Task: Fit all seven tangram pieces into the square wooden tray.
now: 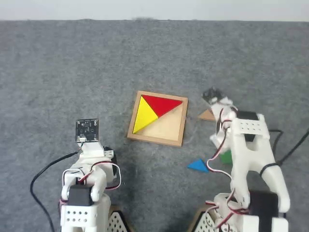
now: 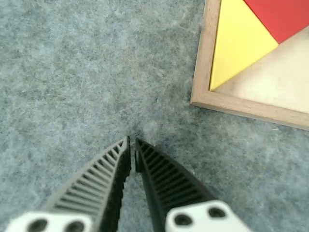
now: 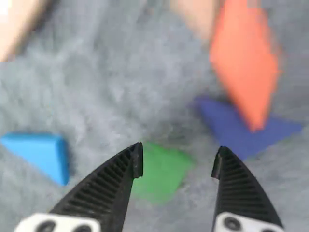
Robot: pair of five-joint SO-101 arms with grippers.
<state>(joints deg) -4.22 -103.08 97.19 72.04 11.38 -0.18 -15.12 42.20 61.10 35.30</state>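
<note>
The square wooden tray [image 1: 157, 139] is seen near the middle of the grey table [image 1: 72, 63], turned slightly askew. Inside its pale raised frame, a red triangle [image 1: 161, 104] and a yellow triangle [image 1: 144, 115] are fitted edge to edge. A light blue triangle [image 1: 197, 165], a green piece [image 3: 161, 171], a dark blue piece [image 3: 241, 126] and an orange piece [image 3: 244, 63] are laid on the table outside it. The right gripper [image 3: 179, 149] is held spread wide over the green piece. The left gripper [image 2: 132, 141] is closed on nothing, near a tray corner.

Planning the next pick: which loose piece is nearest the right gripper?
The green piece, between the right gripper's open fingers; the light blue, navy and orange pieces lie farther off.
</note>
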